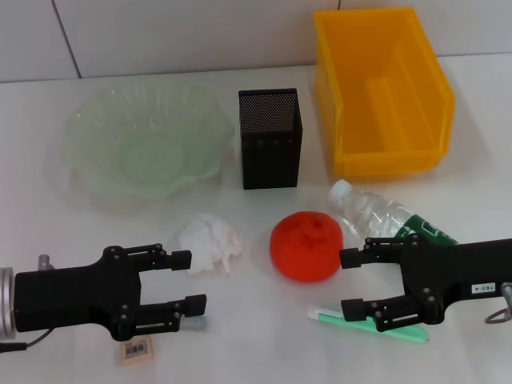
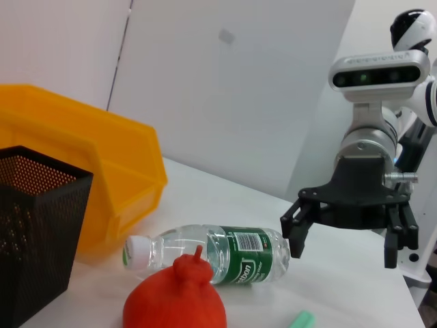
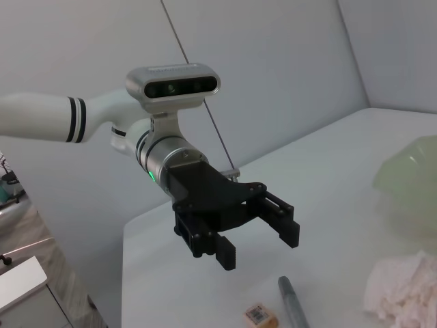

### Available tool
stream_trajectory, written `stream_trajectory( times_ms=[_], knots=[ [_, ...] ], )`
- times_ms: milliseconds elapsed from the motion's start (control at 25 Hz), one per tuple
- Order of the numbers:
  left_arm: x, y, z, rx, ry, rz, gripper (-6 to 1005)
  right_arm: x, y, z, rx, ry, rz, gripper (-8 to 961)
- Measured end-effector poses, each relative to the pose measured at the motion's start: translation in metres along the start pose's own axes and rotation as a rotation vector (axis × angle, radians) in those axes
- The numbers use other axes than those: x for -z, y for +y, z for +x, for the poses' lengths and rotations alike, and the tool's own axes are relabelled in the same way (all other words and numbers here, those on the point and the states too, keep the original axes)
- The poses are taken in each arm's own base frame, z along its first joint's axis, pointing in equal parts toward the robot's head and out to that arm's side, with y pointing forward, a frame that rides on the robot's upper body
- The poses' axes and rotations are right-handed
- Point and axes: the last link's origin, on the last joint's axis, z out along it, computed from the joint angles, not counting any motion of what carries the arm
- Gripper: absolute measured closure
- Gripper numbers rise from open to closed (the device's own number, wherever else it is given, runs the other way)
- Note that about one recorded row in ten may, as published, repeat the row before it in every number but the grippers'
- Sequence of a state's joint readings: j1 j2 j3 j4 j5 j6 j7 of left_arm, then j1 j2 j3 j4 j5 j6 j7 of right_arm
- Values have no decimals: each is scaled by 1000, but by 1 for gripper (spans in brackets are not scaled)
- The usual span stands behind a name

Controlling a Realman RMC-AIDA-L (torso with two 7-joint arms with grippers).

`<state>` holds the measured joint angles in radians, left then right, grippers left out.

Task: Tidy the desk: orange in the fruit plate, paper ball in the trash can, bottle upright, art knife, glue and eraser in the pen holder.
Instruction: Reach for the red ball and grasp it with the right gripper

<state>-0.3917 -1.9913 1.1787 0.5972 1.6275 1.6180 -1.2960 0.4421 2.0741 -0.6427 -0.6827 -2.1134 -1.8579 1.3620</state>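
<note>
At the bench's left front edge the left gripper (image 1: 186,282) hovers low with its jaws open and empty; the eraser (image 1: 136,350) lies at the front edge just beneath it, and a grey pen-like thing (image 1: 202,326), perhaps the glue or the knife, lies just beside its lower finger. Behind, toward the back left, the plate (image 1: 144,144) sits empty. The paper ball (image 1: 211,243) rests just ahead of the left jaws, between them and the orange (image 1: 306,245), which sits near the middle front. The holder (image 1: 270,138) stands behind these at mid-bench, with nothing visible inside it. Right of the orange the bottle (image 1: 384,218) lies on its side, cap pointing back toward the can (image 1: 382,88) in the back right corner. A green tool (image 1: 364,323) lies near the front edge under the right gripper (image 1: 356,282), whose jaws are also open and empty, facing the orange. Nothing looks sorted yet, so the job appears to be at its very start. The orange lies in line with the right jaws, so a likely first move is to close on it across its widest part, lift it clear of the bottle and carry it over to the plate.
</note>
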Motion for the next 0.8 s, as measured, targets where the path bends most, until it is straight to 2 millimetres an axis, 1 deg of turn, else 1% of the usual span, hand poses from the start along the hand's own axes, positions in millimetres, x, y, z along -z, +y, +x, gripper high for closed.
stream_trajectory(
  times_ms=[560, 760, 800],
  knots=[
    [-1, -2, 5, -24, -5, -6, 298, 1, -3, -1, 3, -3, 22, 129],
    [-3, -4, 8, -50, 8, 12, 312, 8, 2, 7, -19, -13, 33, 129],
    [-6, -8, 10, -75, 28, 41, 315, 10, 4, 9, -23, -15, 32, 129]
  ],
)
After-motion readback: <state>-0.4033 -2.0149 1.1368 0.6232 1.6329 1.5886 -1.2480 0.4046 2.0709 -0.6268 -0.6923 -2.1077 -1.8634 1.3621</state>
